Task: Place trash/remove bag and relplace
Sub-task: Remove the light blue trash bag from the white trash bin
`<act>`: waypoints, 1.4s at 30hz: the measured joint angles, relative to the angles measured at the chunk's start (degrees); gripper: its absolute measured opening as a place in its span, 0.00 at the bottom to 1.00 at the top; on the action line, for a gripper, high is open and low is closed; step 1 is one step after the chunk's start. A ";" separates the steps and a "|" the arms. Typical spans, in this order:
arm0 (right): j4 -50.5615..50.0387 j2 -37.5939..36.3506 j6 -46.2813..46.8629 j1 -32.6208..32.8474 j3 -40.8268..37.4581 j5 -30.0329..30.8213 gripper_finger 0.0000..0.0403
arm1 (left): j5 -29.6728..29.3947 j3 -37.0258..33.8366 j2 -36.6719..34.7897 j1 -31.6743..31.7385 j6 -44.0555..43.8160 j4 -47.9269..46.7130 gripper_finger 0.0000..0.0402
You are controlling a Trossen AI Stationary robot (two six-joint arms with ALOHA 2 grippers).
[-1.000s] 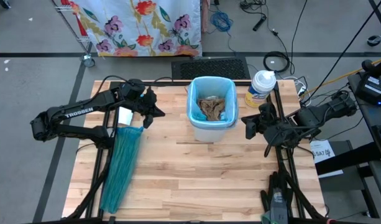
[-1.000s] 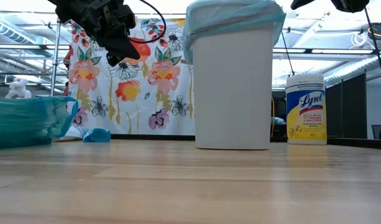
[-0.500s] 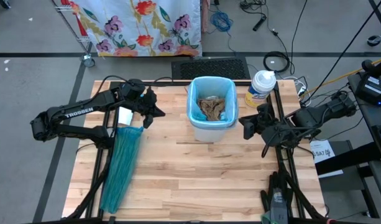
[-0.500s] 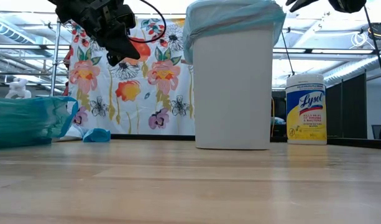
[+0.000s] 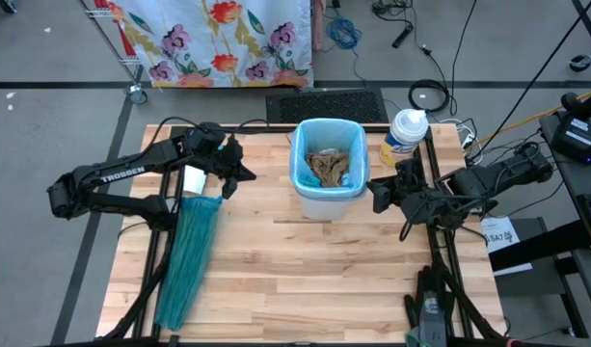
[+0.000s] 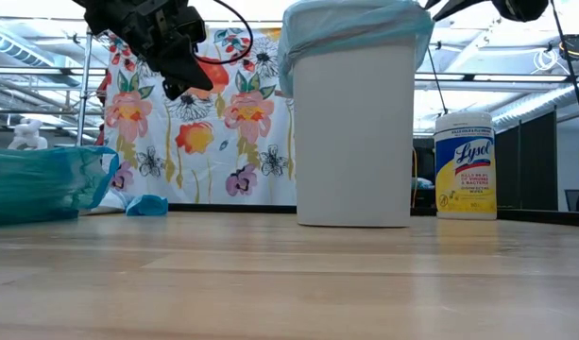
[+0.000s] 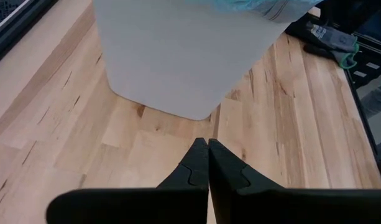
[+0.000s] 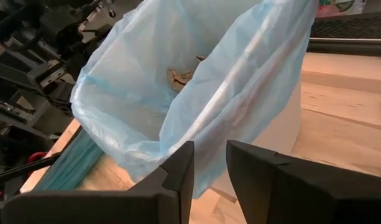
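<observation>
A white bin [image 5: 326, 198] stands at the table's far middle, lined with the pale-blue bag [image 8: 196, 93], whose rim is folded over the bin's top [image 6: 355, 28]. Brown crumpled trash [image 5: 326, 169] lies inside it. The teal-green replacement bag [image 5: 189, 255] lies stretched out on the table's left side. My left gripper [image 5: 235, 178] hovers shut, left of the bin and above the table [image 7: 207, 149]. My right gripper [image 5: 377, 193] hovers open just right of the bin, its fingers [image 8: 209, 162] pointing at the bag's rim without touching it.
A Lysol wipes canister [image 5: 403, 135] stands right of the bin near the far edge. A small white object [image 5: 193, 178] sits under my left arm at the teal bag's far end. A floral cloth [image 6: 204, 123] hangs beyond the table. The near right of the table [image 5: 305, 289] holds dark gloves.
My right gripper has moved a little toward the table's left, closer to the bin's right side, and has stayed open. The bin, both bags and my left arm have kept still.
</observation>
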 joint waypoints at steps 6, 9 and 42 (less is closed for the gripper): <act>0.05 1.11 0.00 0.02 0.00 -1.81 0.21 | -0.21 0.00 0.00 -0.01 0.07 0.00 0.00; 0.05 1.19 0.00 0.03 0.00 -2.62 0.21 | -0.22 0.00 0.00 -0.01 0.05 -0.02 0.00; -6.04 1.09 3.23 0.11 0.00 -4.43 0.22 | -0.21 0.00 -0.01 0.01 -0.28 -0.07 0.00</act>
